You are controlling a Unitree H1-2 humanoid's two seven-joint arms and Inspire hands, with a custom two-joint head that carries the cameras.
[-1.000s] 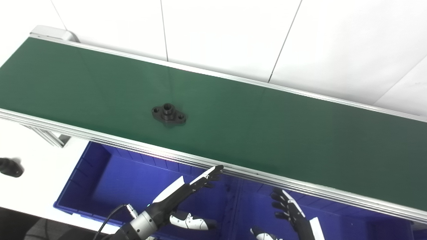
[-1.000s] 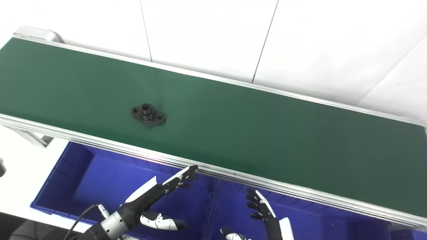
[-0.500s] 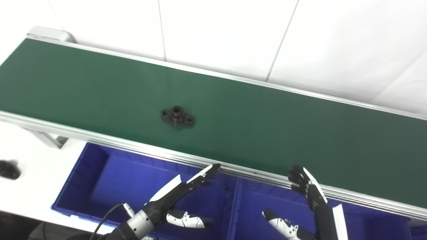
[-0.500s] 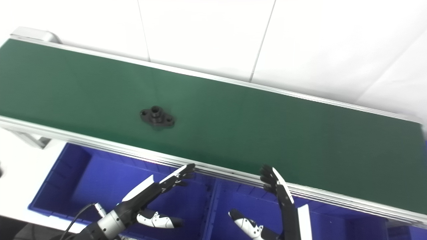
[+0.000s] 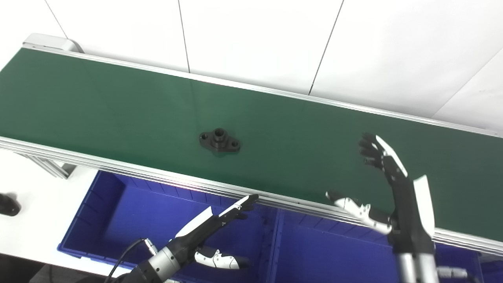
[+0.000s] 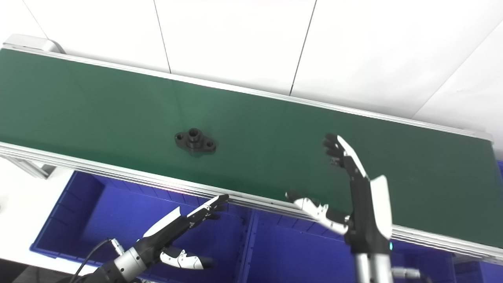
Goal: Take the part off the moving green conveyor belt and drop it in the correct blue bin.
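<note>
A: What takes up most of the scene?

B: The green conveyor belt (image 5: 118, 114), which runs on a slant past both hands and has a silver rail along its near edge. A white panelled wall (image 5: 255, 39) stands beyond it.

A: And below the rail?

B: Two blue bins. The left bin (image 5: 118, 212) lies under the left hand, and the right bin (image 5: 314, 251) adjoins it, near the right forearm. Neither shows anything lying inside (their near ends are cut off by the frame).

A: How do the hands stand?

B: The right hand (image 5: 387, 184) is raised over the belt, fingers straight and spread, thumb out toward the left, holding nothing. The left hand (image 5: 214, 230) hangs over the left bin, fingers extended toward the rail with their tips just short of it, thumb out below; it too is empty.

A: Where is the part?

B: The black flanged part (image 5: 219, 140) lies flat on the belt, well apart to the left of the right hand and beyond the left hand's fingertips, across the rail.

A: Anything smaller?

B: A dark object (image 5: 8, 204) on the white tabletop, far left of the left hand; it is too cropped to identify.
</note>
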